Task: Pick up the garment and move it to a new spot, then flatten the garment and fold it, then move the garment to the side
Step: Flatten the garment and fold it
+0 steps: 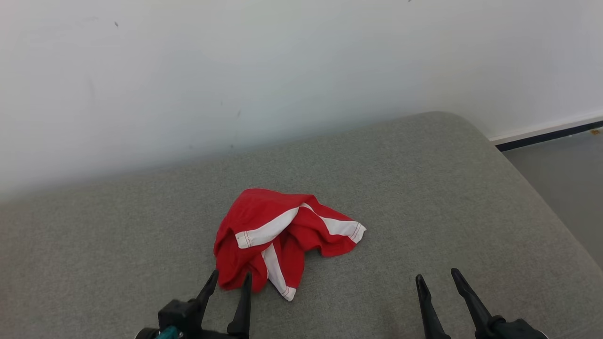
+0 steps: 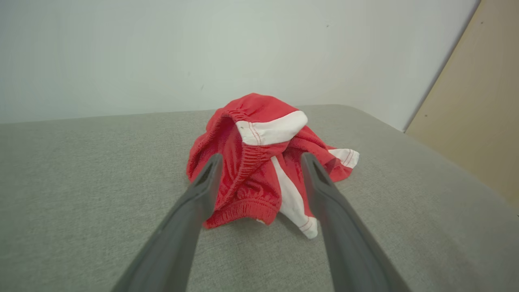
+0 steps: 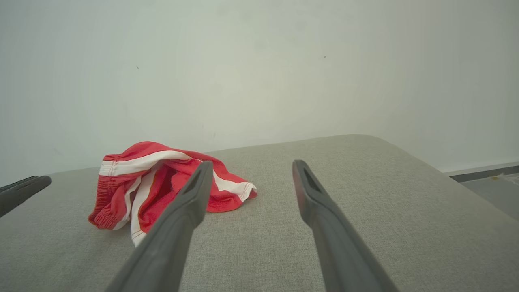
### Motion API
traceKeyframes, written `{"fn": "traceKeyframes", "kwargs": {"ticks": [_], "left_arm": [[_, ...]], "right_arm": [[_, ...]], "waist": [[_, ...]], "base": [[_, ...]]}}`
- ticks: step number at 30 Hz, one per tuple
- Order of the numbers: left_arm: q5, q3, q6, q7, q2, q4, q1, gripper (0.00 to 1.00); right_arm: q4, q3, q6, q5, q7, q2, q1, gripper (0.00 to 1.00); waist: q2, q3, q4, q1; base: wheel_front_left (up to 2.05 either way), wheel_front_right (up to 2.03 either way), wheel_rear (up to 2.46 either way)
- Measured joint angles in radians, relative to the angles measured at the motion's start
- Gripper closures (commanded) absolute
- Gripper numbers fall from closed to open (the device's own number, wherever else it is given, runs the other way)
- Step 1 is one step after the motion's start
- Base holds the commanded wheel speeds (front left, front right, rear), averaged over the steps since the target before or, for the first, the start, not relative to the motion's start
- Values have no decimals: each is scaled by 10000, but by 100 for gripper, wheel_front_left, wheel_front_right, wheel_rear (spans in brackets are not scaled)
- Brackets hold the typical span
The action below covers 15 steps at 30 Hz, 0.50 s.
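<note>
The garment [image 1: 278, 235] is a crumpled red piece with white stripes, heaped near the middle of the grey cushioned surface [image 1: 424, 197]. My left gripper [image 1: 231, 277] stands open just in front of its near edge, the fingertips close to the red hem. In the left wrist view the garment [image 2: 259, 162] sits right beyond the open left gripper [image 2: 261, 158], nothing between the fingers. My right gripper [image 1: 435, 275] is open over bare fabric, well to the right of the garment. In the right wrist view the garment [image 3: 162, 186] lies to the left of the open right gripper [image 3: 251, 166].
A white wall [image 1: 235, 70] rises directly behind the cushioned surface. The surface's rounded corner [image 1: 461, 127] drops off at the right to a grey floor [image 1: 565, 165] with a dark baseboard. The left gripper's fingertip [image 3: 24, 188] pokes in at the right wrist view's left edge.
</note>
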Motion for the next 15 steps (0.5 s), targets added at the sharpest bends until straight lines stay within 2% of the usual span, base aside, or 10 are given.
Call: {"fn": "traceKeyframes", "kwargs": {"ticks": [7, 15], "left_arm": [[-656, -238, 84, 397, 0, 1659, -1607, 0], [-1344, -313, -10, 963, -4, 2811, -2566, 0]], "right_arm": [[29, 167, 0, -25, 0, -13, -160, 0], [61, 380, 0, -272, 0, -96, -177, 0]], "waist": [[1, 244, -355, 0], [1, 505, -750, 0]], "base": [[0, 0, 0], [0, 0, 0]]}}
